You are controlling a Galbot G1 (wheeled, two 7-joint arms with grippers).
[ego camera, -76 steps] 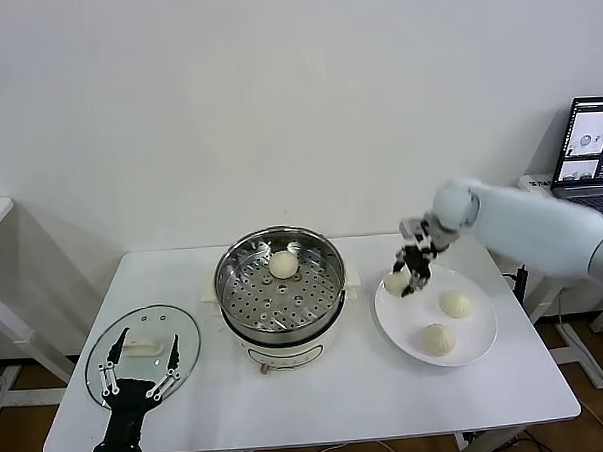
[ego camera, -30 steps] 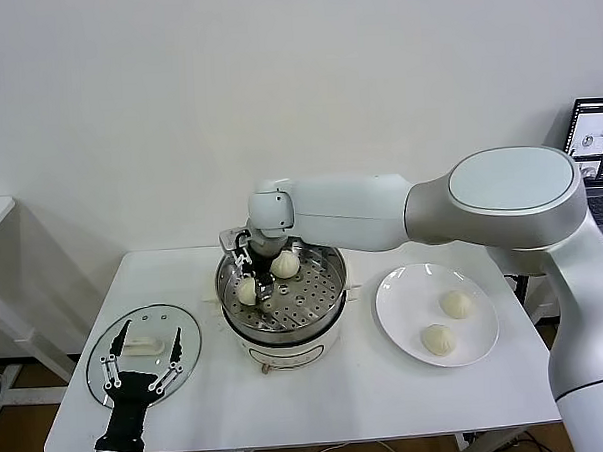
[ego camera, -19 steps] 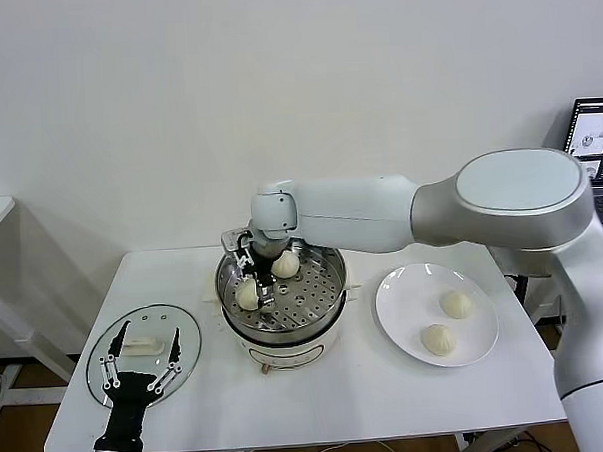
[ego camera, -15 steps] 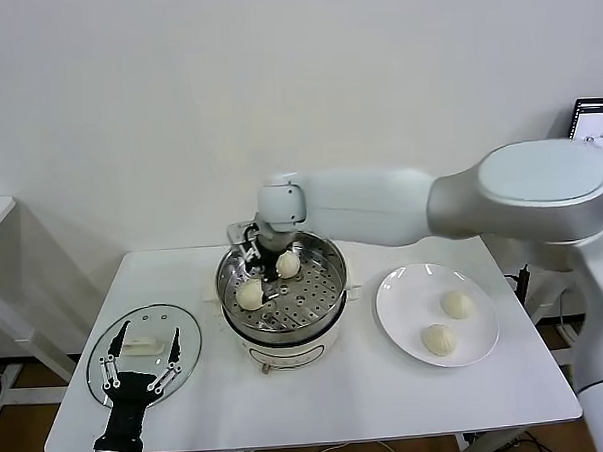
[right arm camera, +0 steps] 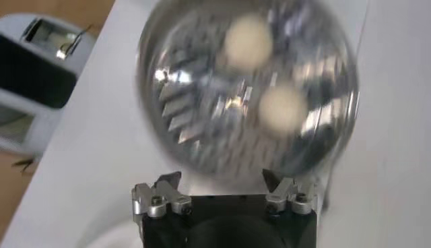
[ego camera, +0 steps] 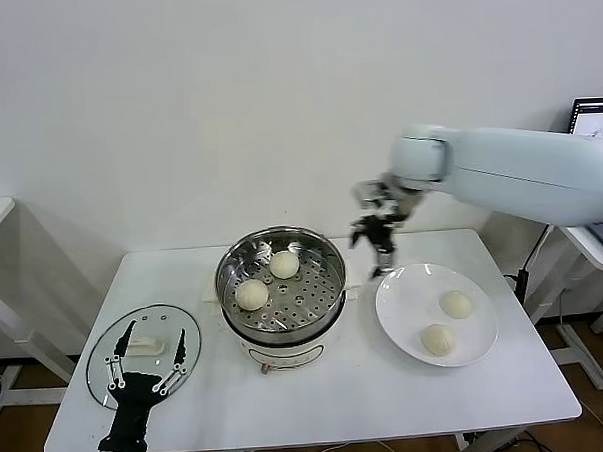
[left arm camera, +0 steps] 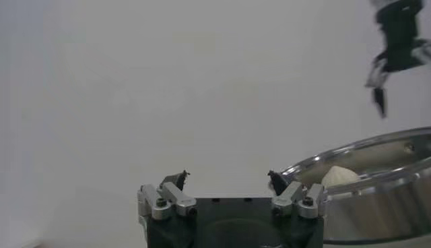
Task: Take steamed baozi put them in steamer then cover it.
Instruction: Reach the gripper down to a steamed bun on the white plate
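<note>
Two cream-white baozi (ego camera: 251,294) (ego camera: 284,265) lie on the perforated floor of the shiny steamer (ego camera: 323,257). Two more baozi (ego camera: 455,303) (ego camera: 439,338) lie on the white plate (ego camera: 405,297) to its right. My right gripper (ego camera: 374,245) is open and empty, in the air between the steamer and the plate. The right wrist view (right arm camera: 222,180) looks down on the steamer (right arm camera: 182,101) and its two baozi (right arm camera: 248,39) (right arm camera: 283,108). The glass cover (ego camera: 146,333) with its white handle lies flat at the table's front left. My left gripper (ego camera: 145,358) is open high above the table.
The steamer sits on a white cooker base (ego camera: 287,349) in the middle of the white table (ego camera: 369,393). A laptop (ego camera: 590,133) stands at the far right. The wall is close behind the table.
My right gripper let go of a baozi in the steamer's front left, rose out of the steamer and swung right toward the plate. The left arm has not moved.
</note>
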